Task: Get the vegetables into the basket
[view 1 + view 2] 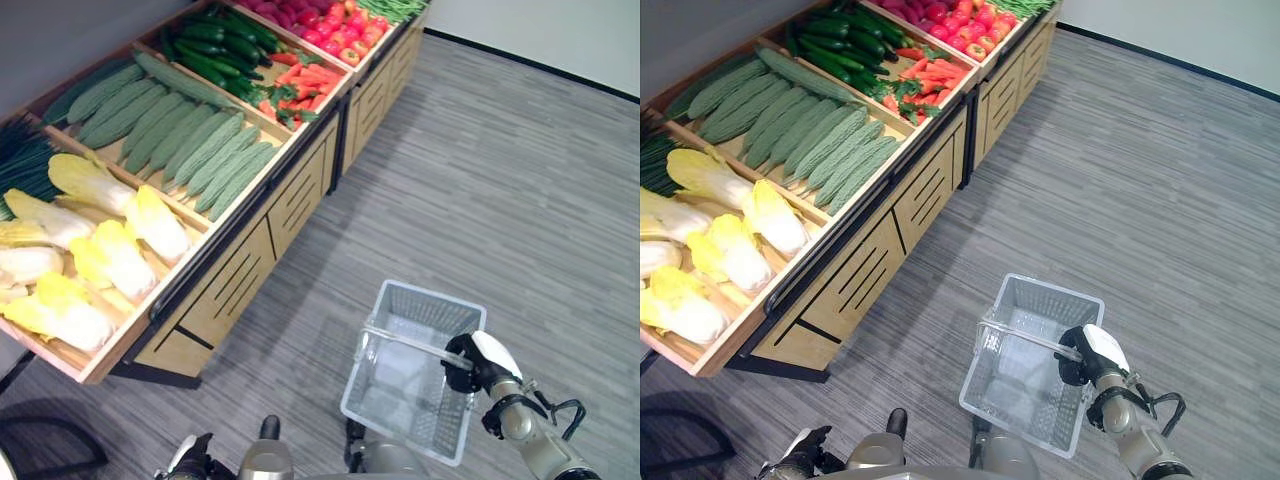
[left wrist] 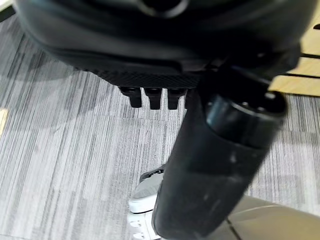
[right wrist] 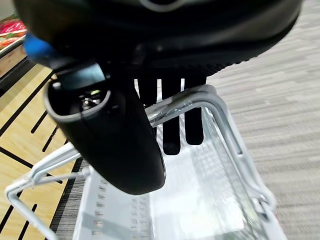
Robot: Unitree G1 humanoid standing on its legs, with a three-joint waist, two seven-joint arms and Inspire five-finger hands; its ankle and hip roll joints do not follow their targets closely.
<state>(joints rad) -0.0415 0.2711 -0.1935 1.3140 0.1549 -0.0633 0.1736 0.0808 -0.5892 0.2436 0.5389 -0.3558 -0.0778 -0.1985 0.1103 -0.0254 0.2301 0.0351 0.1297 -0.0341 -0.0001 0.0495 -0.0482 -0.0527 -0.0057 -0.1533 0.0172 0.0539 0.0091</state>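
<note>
Vegetables lie in the compartments of a wooden display stand (image 1: 250, 270) on the robot's left, well apart from the plastic basket (image 1: 412, 372), which hangs empty above the grey floor (image 1: 500, 180). The right hand (image 1: 478, 362) carries the basket: in the right wrist view its fingers (image 3: 170, 115) are hooked over the plastic handle (image 3: 185, 107) and the thumb closes under it. The left hand (image 1: 185, 462) hangs low near the bottom edge of the head view, holding nothing; in the left wrist view only short finger ends (image 2: 152, 97) show, but the hand is open. As I judge it, no vegetable is in the basket yet, so the task is at its start. What could go wrong: the basket hangs from one thin handle, so it may swing or tilt when the robot walks to the stand, and it may knock against the stand's front. A smooth napa cabbage (image 1: 158, 222) is bulky, so one hand may grip it badly and let it slide to the floor. By count, I see about eight napa cabbages in the nearest compartment, about ten bitter gourds (image 1: 205, 150) in the next, one basket and one stand. The cucumbers (image 1: 222, 48), carrots (image 1: 305, 80) and tomatoes (image 1: 340, 35) further away are too many and too small to count.
</note>
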